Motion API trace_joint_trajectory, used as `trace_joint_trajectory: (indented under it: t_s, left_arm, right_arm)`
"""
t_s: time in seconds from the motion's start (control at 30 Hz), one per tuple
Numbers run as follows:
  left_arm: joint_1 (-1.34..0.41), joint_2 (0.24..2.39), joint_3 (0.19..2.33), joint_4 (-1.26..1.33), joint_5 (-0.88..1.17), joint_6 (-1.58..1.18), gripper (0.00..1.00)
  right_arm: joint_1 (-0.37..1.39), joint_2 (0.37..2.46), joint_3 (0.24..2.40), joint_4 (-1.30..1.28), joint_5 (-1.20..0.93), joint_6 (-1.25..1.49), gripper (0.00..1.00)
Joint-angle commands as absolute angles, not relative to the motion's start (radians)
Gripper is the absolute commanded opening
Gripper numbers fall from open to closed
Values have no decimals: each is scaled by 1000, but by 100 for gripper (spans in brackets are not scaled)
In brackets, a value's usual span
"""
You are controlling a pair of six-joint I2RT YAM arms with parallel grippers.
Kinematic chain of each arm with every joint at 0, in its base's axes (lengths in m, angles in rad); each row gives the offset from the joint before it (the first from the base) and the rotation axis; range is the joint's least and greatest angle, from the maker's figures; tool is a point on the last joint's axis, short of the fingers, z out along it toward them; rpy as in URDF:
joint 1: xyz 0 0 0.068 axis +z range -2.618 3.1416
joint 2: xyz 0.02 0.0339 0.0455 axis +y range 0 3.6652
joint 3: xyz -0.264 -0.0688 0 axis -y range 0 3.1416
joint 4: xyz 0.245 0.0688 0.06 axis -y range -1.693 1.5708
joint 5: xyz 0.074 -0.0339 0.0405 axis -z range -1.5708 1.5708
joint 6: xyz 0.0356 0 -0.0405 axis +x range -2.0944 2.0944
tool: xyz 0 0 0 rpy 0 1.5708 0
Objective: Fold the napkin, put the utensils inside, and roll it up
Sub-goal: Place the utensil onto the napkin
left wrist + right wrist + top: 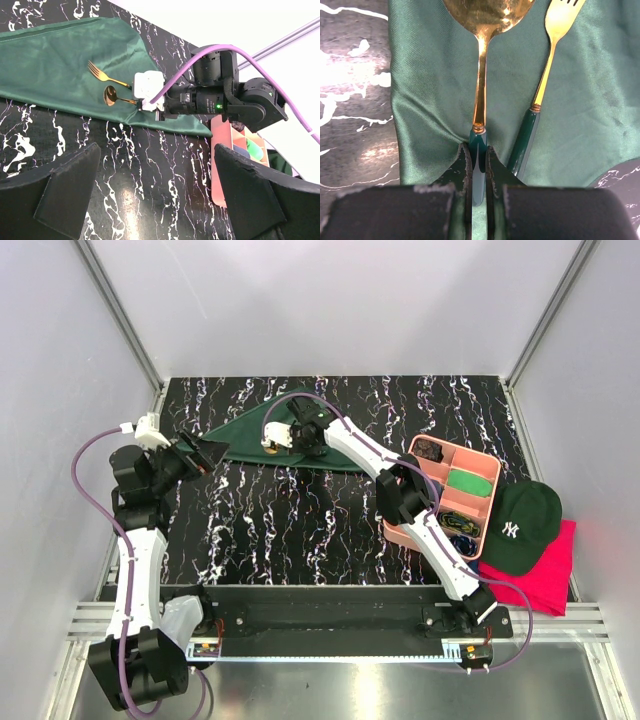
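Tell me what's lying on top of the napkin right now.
A gold spoon and gold fork, side by side on the napkin. The right fingers pinch the spoon's green handle; the fork's handle end is hidden beneath them.

A robotics lab enclosure; plain white walls (340, 300); aluminium frame rails (118, 310); black marbled table (300, 530).

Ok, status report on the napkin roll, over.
Right pincer shut on spoon, lying on folded napkin beside fork. Left pincer open, hanging over table. Tray and cap off right, no obstruction.
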State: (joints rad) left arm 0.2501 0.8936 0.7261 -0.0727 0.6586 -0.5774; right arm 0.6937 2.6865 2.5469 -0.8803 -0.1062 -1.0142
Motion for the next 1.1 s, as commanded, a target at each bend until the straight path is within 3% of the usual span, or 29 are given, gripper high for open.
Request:
trace_joint_trajectory:
  t_s: [0.0,0.07,0.3,0.57,0.83,1.07]
  left_arm:
    - [258,896,721,-11,699,-589,99]
    - [259,896,721,-11,698,-588,99]
    - [264,900,721,-12,699,-589,99]
    - [268,904,719,-11,698,-591,99]
    - [272,908,716,-9,693,-592,99]
    - [273,907,713,-12,689,-592,99]
  right_arm:
    - [706,2715,2582,-838,-68,-1034,5]
    - [707,2714,2579,-830,-63,-1026,14]
    - [709,2701,2576,-822,-58,-1011,28]
    - [707,2689,2576,-816,-66,-985,35]
    - [709,2671,2576,-796,-57,-922,31]
    - [706,2684,2576,-787,-21,-864,18]
